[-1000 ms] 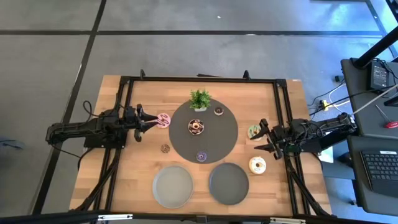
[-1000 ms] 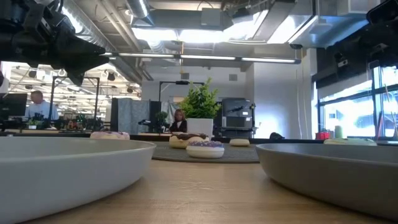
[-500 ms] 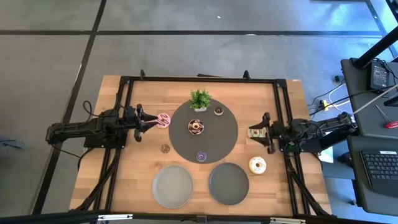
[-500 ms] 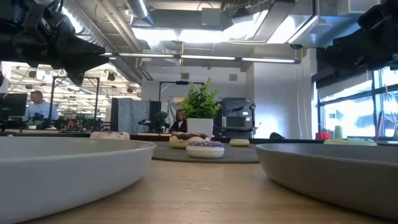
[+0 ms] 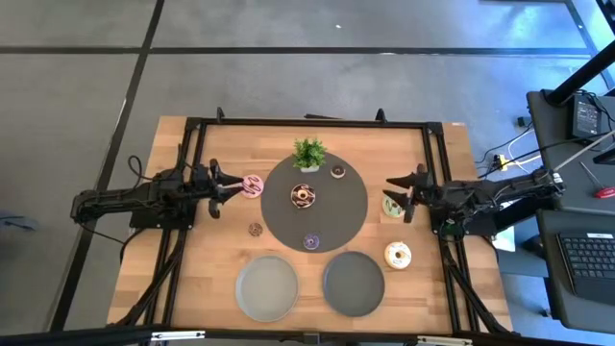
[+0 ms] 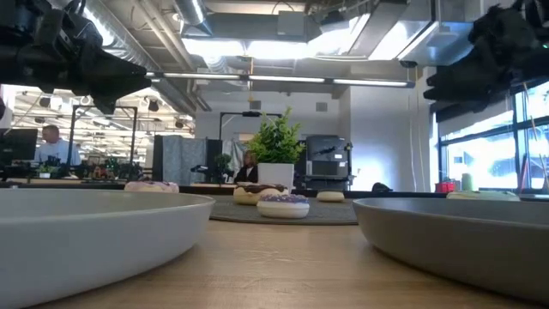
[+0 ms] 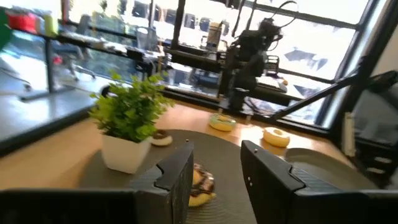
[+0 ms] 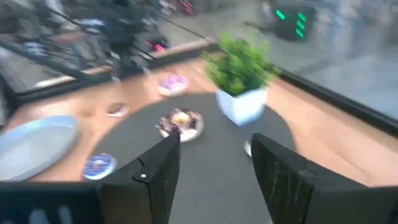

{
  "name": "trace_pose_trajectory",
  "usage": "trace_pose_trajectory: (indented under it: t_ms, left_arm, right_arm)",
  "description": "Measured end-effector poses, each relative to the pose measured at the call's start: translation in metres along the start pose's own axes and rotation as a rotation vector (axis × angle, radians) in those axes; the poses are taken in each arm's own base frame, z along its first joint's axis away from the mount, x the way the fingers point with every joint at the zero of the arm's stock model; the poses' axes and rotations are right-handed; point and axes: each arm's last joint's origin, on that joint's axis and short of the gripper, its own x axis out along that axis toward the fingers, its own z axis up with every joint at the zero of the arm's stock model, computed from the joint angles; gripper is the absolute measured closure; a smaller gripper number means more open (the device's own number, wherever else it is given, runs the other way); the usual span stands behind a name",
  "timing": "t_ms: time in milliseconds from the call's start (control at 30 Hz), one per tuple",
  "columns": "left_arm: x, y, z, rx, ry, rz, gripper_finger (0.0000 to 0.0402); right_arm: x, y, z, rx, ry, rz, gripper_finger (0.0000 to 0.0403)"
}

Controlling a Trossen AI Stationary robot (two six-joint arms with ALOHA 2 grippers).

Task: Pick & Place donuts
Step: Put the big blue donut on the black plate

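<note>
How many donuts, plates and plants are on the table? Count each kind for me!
Donuts: 7 (pink, small brown one by the plant, chocolate one on the mat, purple, small brown one on the wood, pale green, cream-yellow)
Grey plates: 2 ()
Potted plants: 1
Dark round mats: 1
Total: 11

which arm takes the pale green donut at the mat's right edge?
Right. The right gripper is over the pale green donut, jaws open. The left gripper, also open, sits across the dark mat beside the pink donut, so it suits that one better.
</note>
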Motion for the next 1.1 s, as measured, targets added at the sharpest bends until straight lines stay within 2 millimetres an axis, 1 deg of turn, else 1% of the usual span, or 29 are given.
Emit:
trace_pose_trajectory:
  t_ms: [233,300,400,500,700,867,1000,1100]
  left_arm:
    - [0.000,0.001,0.001,0.019,-0.013,0.034,0.0272]
    - [0.000,0.001,0.001,0.019,-0.013,0.034,0.0272]
    - [0.000,0.001,0.001,0.019,-0.013,0.034,0.0272]
    - [0.000,0.001,0.001,0.019,-0.013,0.034,0.0272]
    - [0.000,0.001,0.001,0.010,-0.013,0.034,0.0272]
    - [0.000,0.001,0.001,0.010,-0.013,0.033,0.0272]
    - [0.000,0.001,0.001,0.010,-0.013,0.033,0.0272]
    - [0.000,0.001,0.001,0.009,-0.012,0.032,0.0272]
  right_arm:
    - [0.016,0.007,0.027,0.050,0.240,-0.142,0.0221]
    - [0.021,0.008,0.033,0.080,0.360,-0.169,0.0223]
    - [0.027,0.007,0.035,0.143,0.566,-0.258,0.0223]
    - [0.033,0.004,0.024,0.152,0.739,-0.381,0.0223]
    - [0.046,-0.002,0.000,0.228,0.943,-0.533,0.0223]
    - [0.054,-0.008,-0.015,0.250,1.010,-0.622,0.0223]
    - [0.059,-0.010,-0.025,0.263,1.042,-0.643,0.0223]
    - [0.062,-0.010,-0.028,0.269,1.047,-0.642,0.0226]
